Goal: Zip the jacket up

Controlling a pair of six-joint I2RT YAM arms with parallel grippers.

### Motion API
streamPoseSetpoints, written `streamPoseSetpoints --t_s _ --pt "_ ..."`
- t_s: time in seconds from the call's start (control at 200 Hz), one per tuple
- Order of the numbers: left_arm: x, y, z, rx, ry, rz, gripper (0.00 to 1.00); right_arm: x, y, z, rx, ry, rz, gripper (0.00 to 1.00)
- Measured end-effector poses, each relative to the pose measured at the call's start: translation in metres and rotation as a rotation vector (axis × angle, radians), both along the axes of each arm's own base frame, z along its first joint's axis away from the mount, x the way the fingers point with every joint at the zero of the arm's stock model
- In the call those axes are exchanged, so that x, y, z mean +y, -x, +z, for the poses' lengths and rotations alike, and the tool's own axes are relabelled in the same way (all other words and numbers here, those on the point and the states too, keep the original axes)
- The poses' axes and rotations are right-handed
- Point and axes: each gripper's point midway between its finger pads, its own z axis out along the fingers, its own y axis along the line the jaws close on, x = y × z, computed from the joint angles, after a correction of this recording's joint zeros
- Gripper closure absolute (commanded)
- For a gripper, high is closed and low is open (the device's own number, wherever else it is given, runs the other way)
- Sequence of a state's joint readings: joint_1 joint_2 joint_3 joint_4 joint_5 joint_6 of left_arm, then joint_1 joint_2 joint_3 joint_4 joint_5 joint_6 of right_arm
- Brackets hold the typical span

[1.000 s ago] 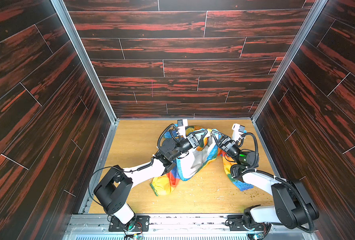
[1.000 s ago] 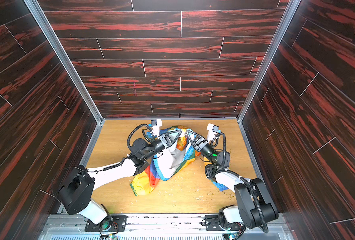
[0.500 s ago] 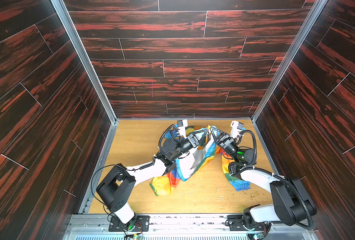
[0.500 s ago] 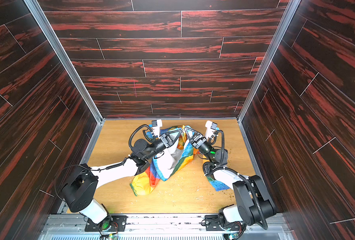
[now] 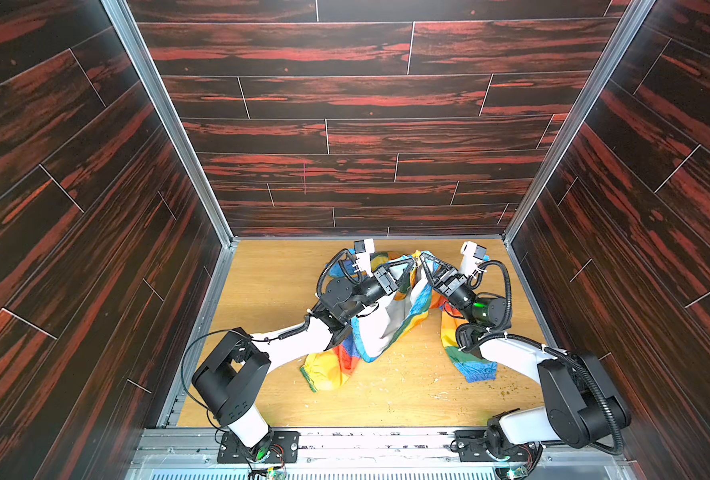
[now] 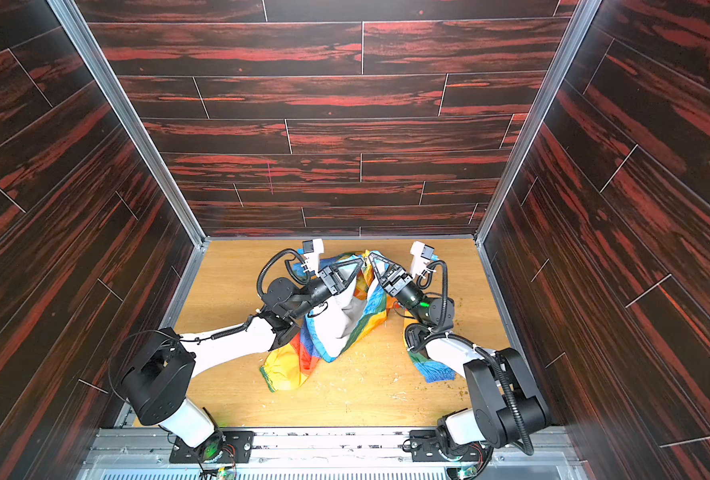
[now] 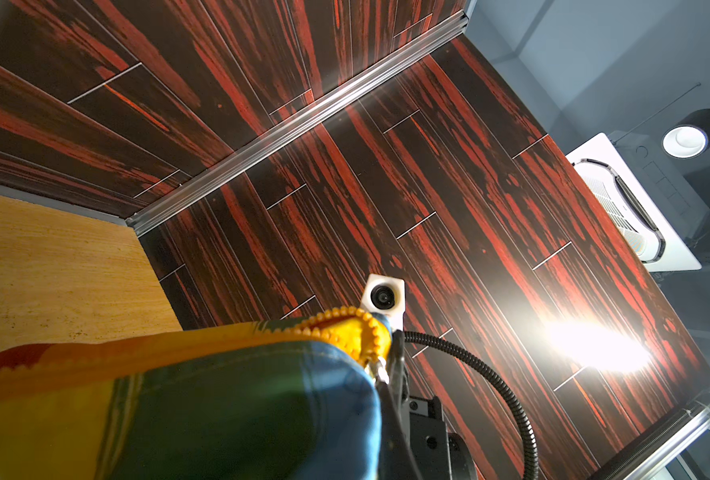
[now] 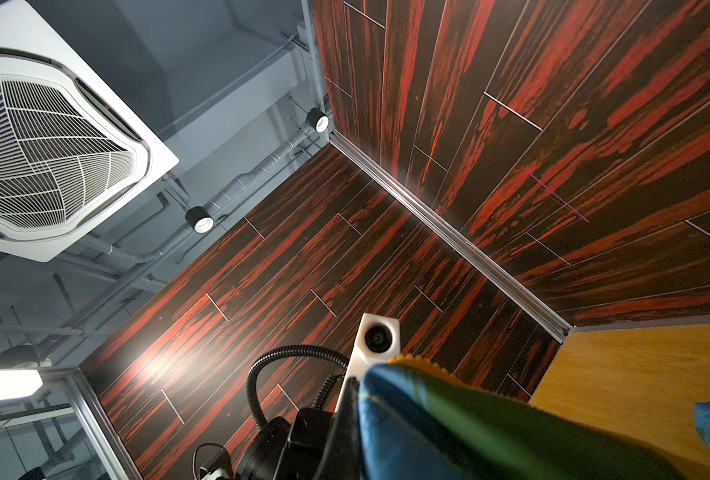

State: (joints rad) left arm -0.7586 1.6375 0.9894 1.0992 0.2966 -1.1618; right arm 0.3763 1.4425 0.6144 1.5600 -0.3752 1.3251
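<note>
looks like the left gripper (image 5: 410, 262) and right gripper (image 5: 423, 258) each pinch one side of the jacket (image 5: 417, 309) by its zipper (image 7: 345, 322), tips almost touching, probably to mate both halves.

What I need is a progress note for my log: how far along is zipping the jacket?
Done: the left gripper and right gripper are each shut on the jacket at its upper front edges, raised, tips nearly meeting. In hand: apparently lining up the two sides of the yellow zipper. Left: the front hangs open with white lining showing and no joined teeth visible, so zipping itself has not begun.
</note>
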Motion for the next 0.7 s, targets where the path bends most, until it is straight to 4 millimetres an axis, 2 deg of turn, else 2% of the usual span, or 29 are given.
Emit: streamPoseSetpoints --t_s 0.406,0.701 --pt "0.0048 0.006 0.0054 0.009 0.008 -0.007 1.0 0.002 -0.0006 -0.0023 0.006 -0.003 0.01 1.0" --pt "0.0018 0.0022 0.0051 0.016 -0.018 0.002 1.0 0.0015 -0.0034 0.0017 0.01 -0.018 0.01 1.0"
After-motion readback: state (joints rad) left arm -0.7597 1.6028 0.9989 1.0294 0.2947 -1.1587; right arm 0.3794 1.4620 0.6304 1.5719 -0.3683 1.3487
